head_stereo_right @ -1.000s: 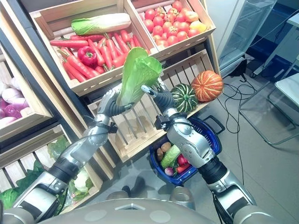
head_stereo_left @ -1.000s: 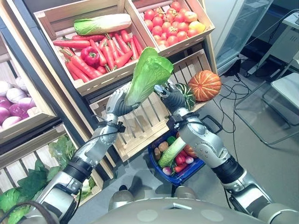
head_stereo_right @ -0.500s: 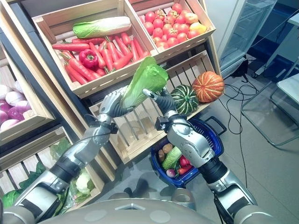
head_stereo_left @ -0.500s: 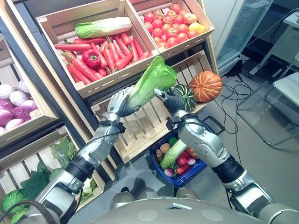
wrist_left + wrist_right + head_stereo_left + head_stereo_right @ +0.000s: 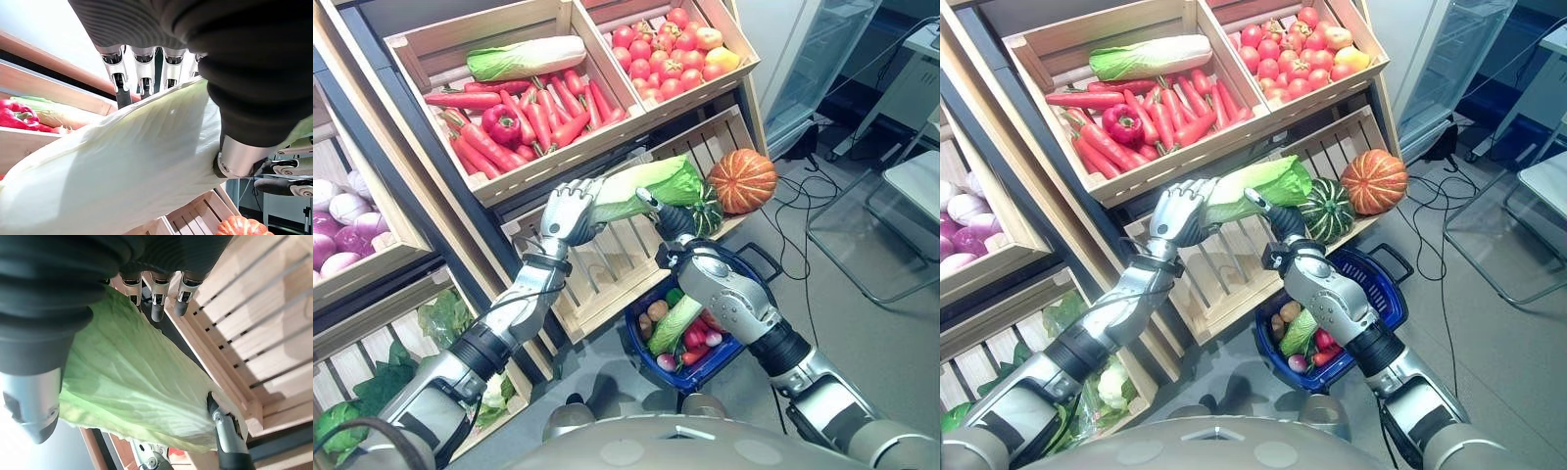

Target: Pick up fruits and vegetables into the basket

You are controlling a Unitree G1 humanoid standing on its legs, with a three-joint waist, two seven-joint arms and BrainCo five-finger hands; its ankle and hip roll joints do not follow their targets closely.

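You have the napa cabbage (image 5: 641,188) lying roughly level between both hands, above and well clear of the blue basket (image 5: 741,277). Your left hand (image 5: 570,211) wraps its fingers (image 5: 142,78) and thumb round the pale stem end. Your right hand (image 5: 664,216) sits under the leafy end with its fingers (image 5: 155,301) spread open and thumb against the leaves. Just past your right hand lies a dark green striped squash (image 5: 1329,208), with an orange pumpkin (image 5: 742,180) beside it. The basket below your right forearm already holds another cabbage (image 5: 674,323) among smaller vegetables.
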